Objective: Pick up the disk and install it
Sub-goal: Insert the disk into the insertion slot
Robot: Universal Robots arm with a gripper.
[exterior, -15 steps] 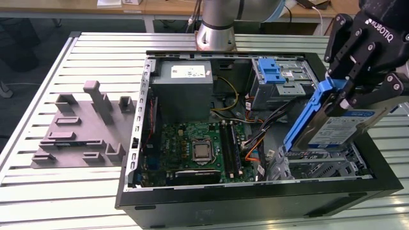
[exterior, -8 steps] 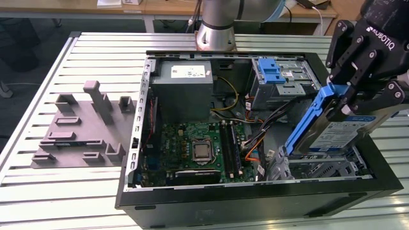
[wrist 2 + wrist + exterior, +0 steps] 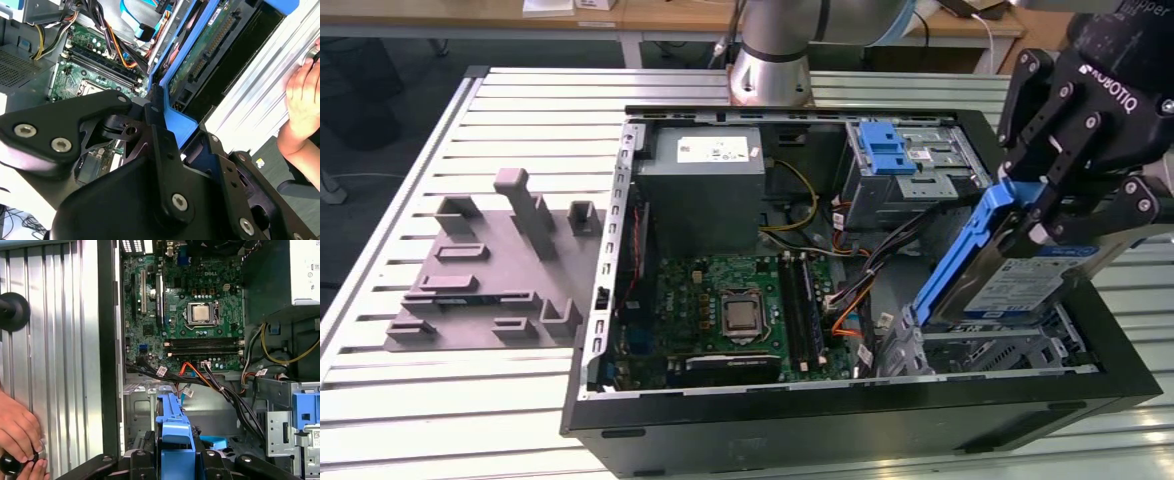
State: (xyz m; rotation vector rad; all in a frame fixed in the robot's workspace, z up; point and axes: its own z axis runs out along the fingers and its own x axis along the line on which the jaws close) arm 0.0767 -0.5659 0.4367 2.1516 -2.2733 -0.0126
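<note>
Gripper, exterior view: the black fingers are clamped on the upper end of the disk, one on either side of its blue carrier frame. The disk is held tilted, labelled face toward the camera, at the exterior view's right, above the open computer case. Its lower end hangs just over the bare metal bay in the case's near corner; contact there cannot be determined. Inside the case are a green motherboard at centre, a grey power-supply box behind it, and a drive cage carrying a second blue bracket further back. The case lies on its side on a slatted metal table. A grey moulded fixture sits on the table at the exterior view's left, well apart from the case.

Second wrist view: the gripper is in the foreground, fingers pressed against the blue carrier. The disk shows its green circuit-board underside and connector, extending away from the fingers. The motherboard lies beyond. A person's hand is at the table slats outside the case.

First wrist view: the gripper holds the disk edge-on, with the blue carrier centred between the fingers, over the bay. The motherboard and a bundle of cables lie ahead. Two hands on the table slats grip a small black knob.
</note>
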